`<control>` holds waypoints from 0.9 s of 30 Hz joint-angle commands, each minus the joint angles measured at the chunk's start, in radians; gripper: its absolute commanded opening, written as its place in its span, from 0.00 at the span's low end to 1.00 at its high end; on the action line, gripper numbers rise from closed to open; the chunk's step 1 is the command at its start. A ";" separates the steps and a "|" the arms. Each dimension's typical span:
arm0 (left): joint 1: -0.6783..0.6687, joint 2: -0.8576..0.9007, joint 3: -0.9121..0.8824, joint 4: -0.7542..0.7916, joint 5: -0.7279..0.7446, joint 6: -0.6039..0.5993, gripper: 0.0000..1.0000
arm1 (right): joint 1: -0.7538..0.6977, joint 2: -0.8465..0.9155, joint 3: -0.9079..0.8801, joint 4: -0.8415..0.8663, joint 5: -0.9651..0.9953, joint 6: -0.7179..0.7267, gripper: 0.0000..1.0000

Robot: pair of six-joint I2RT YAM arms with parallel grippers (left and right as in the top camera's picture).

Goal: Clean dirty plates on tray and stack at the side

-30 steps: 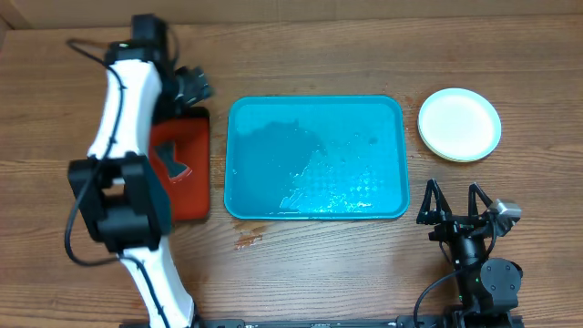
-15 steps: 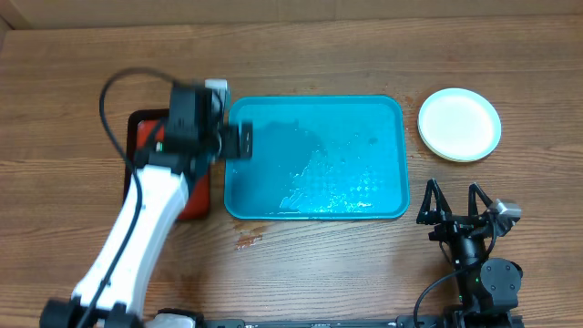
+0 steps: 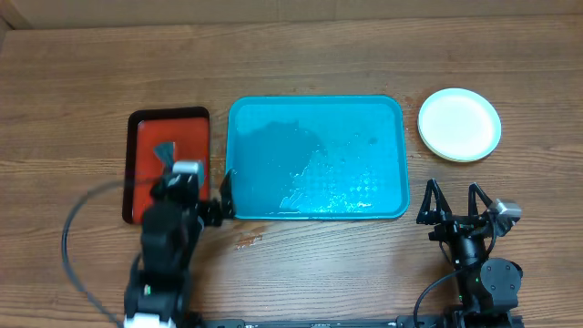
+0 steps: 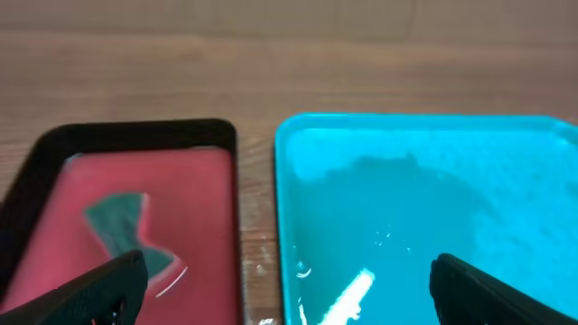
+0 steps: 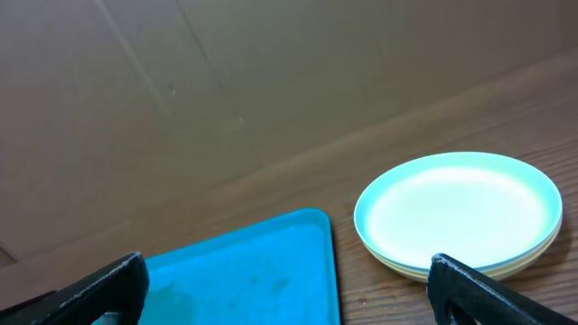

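Plates (image 3: 459, 125) sat stacked at upper right of the overhead frame, clear of the tray (image 3: 364, 118) — which lay bare at centre. Cleaning and stacking appeared complete; nothing looked left. My left gripper (image 4: 287, 266) and right gripper (image 5: 287, 266) stood spread wide — holding nothing.

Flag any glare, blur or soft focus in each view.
Overhead: white glare patches on the tray, left arm smeared. Left wrist: soft all over, a bright streak on the tray, red tray washed out pink. Right wrist: plates fairly crisp, its own fingers dark and blurred at the corners.
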 commanded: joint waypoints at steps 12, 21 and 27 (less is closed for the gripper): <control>0.014 -0.504 -0.282 0.039 -0.093 0.026 1.00 | -0.003 -0.010 -0.010 0.006 0.013 -0.011 1.00; 0.086 -0.623 -0.282 -0.044 -0.016 0.026 1.00 | -0.003 -0.010 -0.010 0.006 0.013 -0.011 1.00; 0.087 -0.623 -0.282 -0.045 -0.016 0.026 1.00 | -0.003 -0.010 -0.010 0.006 0.013 -0.011 1.00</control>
